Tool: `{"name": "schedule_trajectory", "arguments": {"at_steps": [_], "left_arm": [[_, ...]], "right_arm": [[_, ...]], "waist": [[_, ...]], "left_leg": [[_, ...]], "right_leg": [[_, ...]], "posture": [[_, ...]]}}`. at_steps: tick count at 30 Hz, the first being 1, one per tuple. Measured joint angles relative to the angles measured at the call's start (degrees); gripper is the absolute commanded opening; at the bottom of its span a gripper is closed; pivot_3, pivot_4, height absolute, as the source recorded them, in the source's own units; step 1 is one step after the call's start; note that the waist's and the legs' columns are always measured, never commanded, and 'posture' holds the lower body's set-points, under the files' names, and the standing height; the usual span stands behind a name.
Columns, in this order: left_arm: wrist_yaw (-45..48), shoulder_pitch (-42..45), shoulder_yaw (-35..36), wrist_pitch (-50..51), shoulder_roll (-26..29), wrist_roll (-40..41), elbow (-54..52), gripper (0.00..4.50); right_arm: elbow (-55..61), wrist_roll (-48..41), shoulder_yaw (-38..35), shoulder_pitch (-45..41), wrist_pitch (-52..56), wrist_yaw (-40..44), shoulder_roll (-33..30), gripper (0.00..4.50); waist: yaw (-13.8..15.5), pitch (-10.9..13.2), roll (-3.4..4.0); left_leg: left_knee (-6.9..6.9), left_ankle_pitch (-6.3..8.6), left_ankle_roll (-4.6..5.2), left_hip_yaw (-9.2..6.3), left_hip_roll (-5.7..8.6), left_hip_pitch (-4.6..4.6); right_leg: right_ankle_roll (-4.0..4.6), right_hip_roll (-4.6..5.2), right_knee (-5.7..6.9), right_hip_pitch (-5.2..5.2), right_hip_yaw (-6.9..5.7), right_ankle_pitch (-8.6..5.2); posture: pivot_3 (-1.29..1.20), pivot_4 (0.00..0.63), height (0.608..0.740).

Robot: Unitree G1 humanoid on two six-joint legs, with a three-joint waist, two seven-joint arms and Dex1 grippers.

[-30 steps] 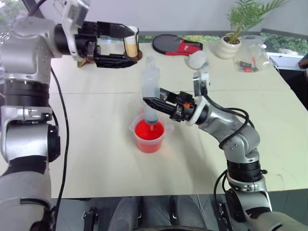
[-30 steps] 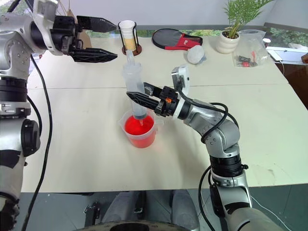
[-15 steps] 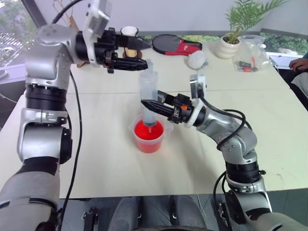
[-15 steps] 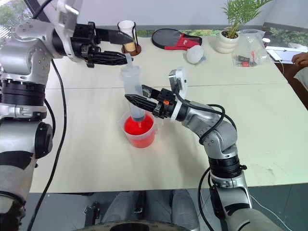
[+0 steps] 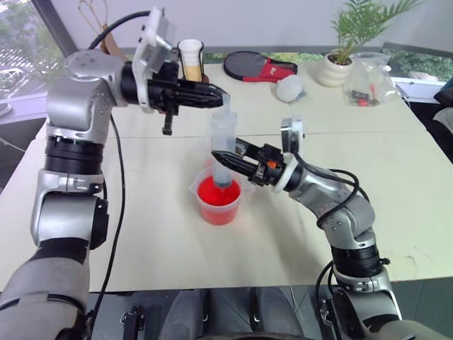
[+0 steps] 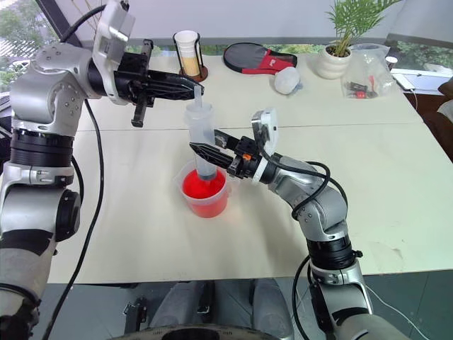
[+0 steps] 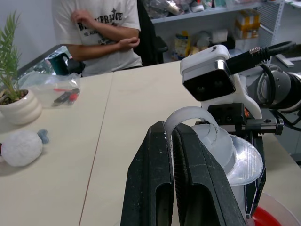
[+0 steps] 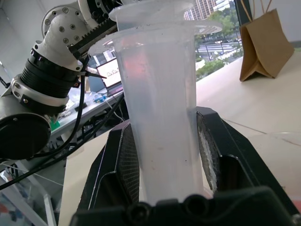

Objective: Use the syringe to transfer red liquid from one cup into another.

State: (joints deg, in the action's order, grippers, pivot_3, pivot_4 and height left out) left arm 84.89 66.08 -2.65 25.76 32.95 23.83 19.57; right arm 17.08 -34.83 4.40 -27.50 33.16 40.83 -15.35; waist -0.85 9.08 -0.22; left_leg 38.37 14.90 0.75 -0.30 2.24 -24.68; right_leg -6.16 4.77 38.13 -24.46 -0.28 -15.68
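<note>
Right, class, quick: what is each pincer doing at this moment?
Left pincer: shut on the plunger top of the syringe.
Right pincer: shut on the syringe barrel, tip down in the handled beaker.

Lighting: bright, even daylight from windows behind the surface [image 5: 163, 234]. Shadows: soft and faint under the arms. Glare: slight sheen on the syringe [image 8: 160, 117] barrel. Focus: head views sharp; wrist views show near end effector fingers [image 7: 155, 188] softened, backgrounds mildly blurred.
</note>
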Motion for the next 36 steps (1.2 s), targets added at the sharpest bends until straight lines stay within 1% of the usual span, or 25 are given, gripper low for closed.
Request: {"name": "schedule_trajectory", "arguments": {"at_steps": [13, 22, 23, 25, 26, 29, 36], "left_arm": [[0.11, 2.78, -0.02, -0.24, -0.35, 0.48, 3.88, 0.04], [0.18, 4.15, -0.01, 0.39, -0.21, 0.65, 4.22, 0.04], [0.20, 4.15, -0.02, 0.63, 0.00, 0.65, 4.18, 0.31], [1.22, 4.08, -0.07, 2.00, 1.54, 0.64, 3.75, 1.01], [1.78, 3.92, -0.06, 2.67, 3.15, 0.60, 3.47, 1.45], [2.47, 3.26, 0.07, 2.94, 5.54, 0.57, 2.53, 2.82], [1.09, 0.60, 1.58, 2.94, 9.07, 0.44, 5.23, 2.82]], "right_arm": [[-0.93, 1.08, 0.38, 1.10, -3.40, 0.20, -0.04, 1.39], [-1.05, 1.33, 0.97, 1.79, -4.14, 0.21, -0.04, 1.39], [-1.16, 1.39, 1.12, 1.76, -4.18, 0.21, -0.04, 1.39], [-1.59, 1.58, 1.78, 1.66, -3.97, 0.45, -0.03, 1.39], [-1.64, 1.50, 2.06, 1.66, -3.45, 0.62, -0.02, 1.39], [-1.64, 0.03, 1.76, 0.43, -0.28, 0.04, -0.12, 1.39], [4.42, -8.50, -5.46, -5.30, 6.33, -4.62, -1.46, 1.39]], "waist": [[-0.04, 0.00, 0.00], [-0.06, 0.00, 0.00], [-0.09, 0.00, 0.00], [-0.18, 0.00, 0.00], [-0.37, 0.00, 0.00], [-0.29, 0.00, 0.00], [0.11, 0.00, -0.01]], "left_leg": [[-0.01, 0.02, 0.04, 0.01, 0.00, 0.09], [-0.01, 0.02, 0.04, 0.01, -0.01, 0.10], [-0.01, 0.02, 0.04, 0.00, 0.00, 0.10], [-0.02, 0.03, 0.04, 0.01, -0.02, 0.11], [-0.04, 0.02, 0.04, 0.02, -0.04, 0.14], [-0.08, 0.02, 0.03, 0.02, -0.07, 0.18], [-0.04, 0.02, 0.04, 0.00, -0.06, 0.18]], "right_leg": [[0.00, -0.01, 0.01, 0.05, 0.01, 0.00], [0.00, -0.01, 0.01, 0.05, 0.01, 0.00], [0.00, -0.01, 0.01, 0.05, 0.01, 0.00], [0.00, -0.03, 0.01, 0.05, 0.01, 0.00], [0.00, -0.06, 0.01, 0.05, 0.02, 0.00], [0.01, -0.07, 0.01, 0.05, 0.04, 0.00], [0.01, -0.05, 0.00, 0.11, 0.05, 0.00]], "posture": [[0.00, 0.150, 0.740], [0.00, 0.150, 0.740], [0.00, 0.150, 0.740], [0.00, 0.150, 0.740], [0.00, 0.150, 0.740], [0.00, 0.150, 0.740], [0.00, 0.150, 0.740]]}}
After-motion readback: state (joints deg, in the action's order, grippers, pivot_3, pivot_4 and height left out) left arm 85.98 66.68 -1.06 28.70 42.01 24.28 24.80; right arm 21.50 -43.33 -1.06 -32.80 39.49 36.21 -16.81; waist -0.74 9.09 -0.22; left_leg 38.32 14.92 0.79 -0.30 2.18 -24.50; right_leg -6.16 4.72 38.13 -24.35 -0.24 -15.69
